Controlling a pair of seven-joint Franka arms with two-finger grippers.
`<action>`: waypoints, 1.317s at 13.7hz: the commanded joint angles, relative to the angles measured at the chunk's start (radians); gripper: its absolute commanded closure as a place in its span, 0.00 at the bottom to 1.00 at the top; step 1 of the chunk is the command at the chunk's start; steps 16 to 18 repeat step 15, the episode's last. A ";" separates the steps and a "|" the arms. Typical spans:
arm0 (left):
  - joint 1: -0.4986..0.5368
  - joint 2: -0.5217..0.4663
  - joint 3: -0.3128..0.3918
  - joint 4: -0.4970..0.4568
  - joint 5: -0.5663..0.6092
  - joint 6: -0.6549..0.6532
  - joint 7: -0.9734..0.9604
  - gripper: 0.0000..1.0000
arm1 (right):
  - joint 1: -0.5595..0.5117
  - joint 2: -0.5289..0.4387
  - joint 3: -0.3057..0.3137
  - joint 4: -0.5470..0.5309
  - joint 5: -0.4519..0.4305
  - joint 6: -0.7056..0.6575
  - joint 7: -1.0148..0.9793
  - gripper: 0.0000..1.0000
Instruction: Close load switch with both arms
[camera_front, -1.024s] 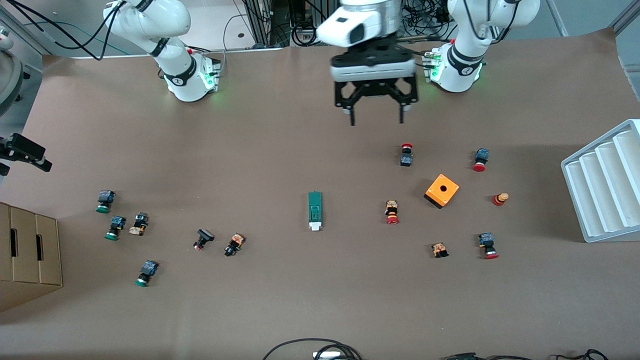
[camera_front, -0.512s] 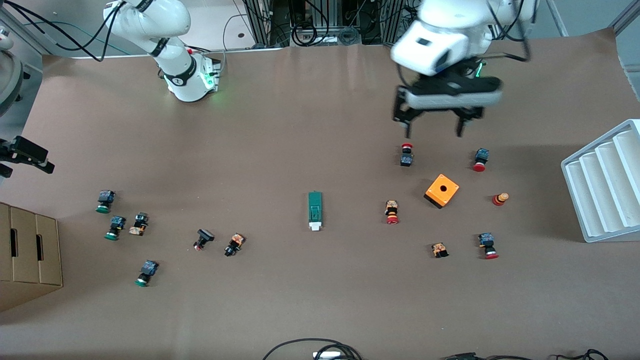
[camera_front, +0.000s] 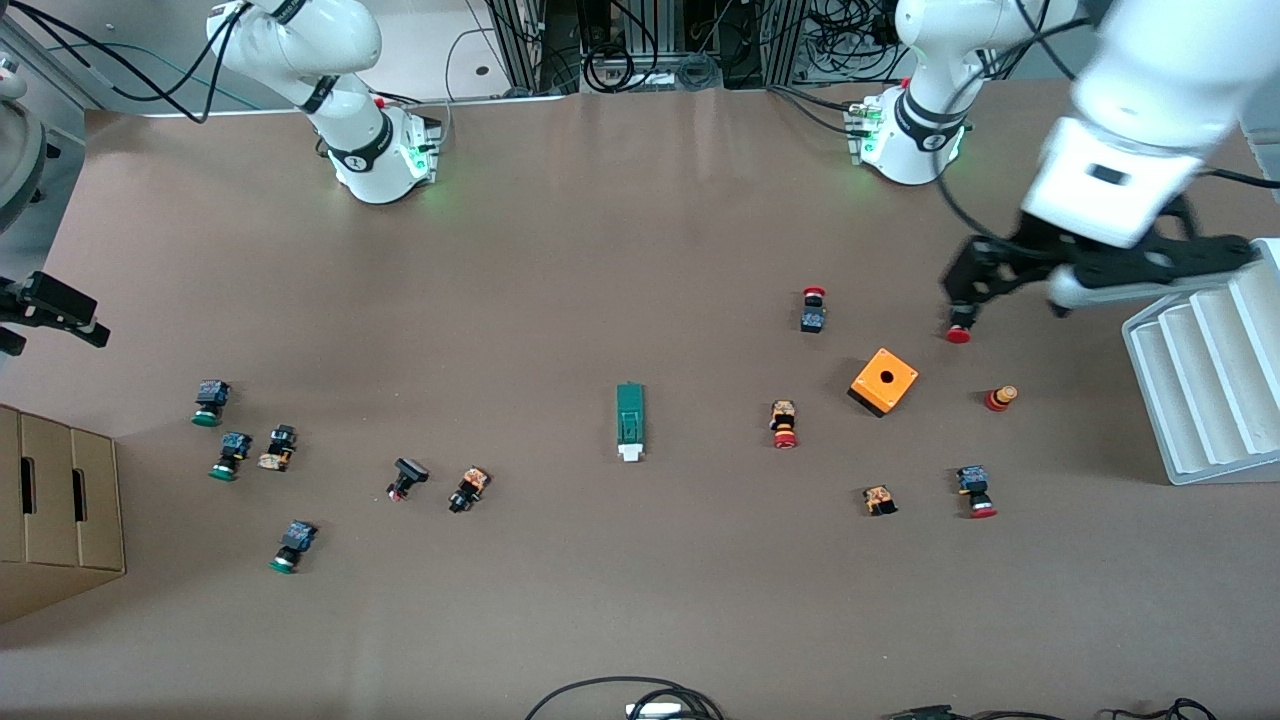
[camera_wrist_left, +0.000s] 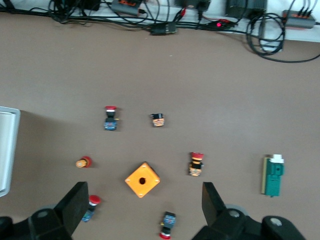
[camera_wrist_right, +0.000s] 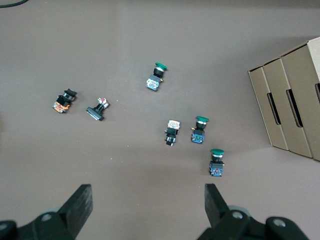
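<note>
front view: load switch (camera_front: 630, 422), green body with a white end, lies flat at mid tabletop (camera_front: 600, 250), apart from all other parts. neither arm touches it.

state of task: whether the switch is open or closed cannot be told. the scene fits either a switch waiting to be closed or one already closed with the arms drawn off.

left gripper (camera_front: 1010, 300): up over the left arm's end of the tabletop, above a red-capped button beside the white tray (camera_front: 1200, 370); fingers (camera_wrist_left: 75, 207) spread wide, holding nothing.

right gripper (camera_wrist_right: 147, 205): at the left edge of the front view; its wrist view shows it high over the green-capped push buttons (camera_front: 209, 402) near the cardboard box (camera_front: 60, 500); fingers spread, holding nothing.

surroundings: orange box (camera_front: 884, 381) and red-capped push buttons (camera_front: 784, 424) toward the left arm's end; green-capped and black buttons toward the right arm's end.

obstructions: none close to the switch; the nearest button lies well apart from it.
</note>
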 joint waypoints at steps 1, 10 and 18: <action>0.000 -0.031 0.056 -0.019 -0.021 -0.034 0.053 0.00 | 0.004 0.010 -0.001 0.023 -0.017 -0.007 -0.011 0.00; 0.002 -0.026 0.246 -0.013 -0.090 -0.106 0.073 0.00 | 0.004 0.007 0.013 0.021 -0.017 -0.009 -0.010 0.00; 0.002 -0.033 0.344 0.005 -0.130 -0.148 0.248 0.00 | 0.004 0.009 0.013 0.021 -0.017 -0.006 -0.011 0.00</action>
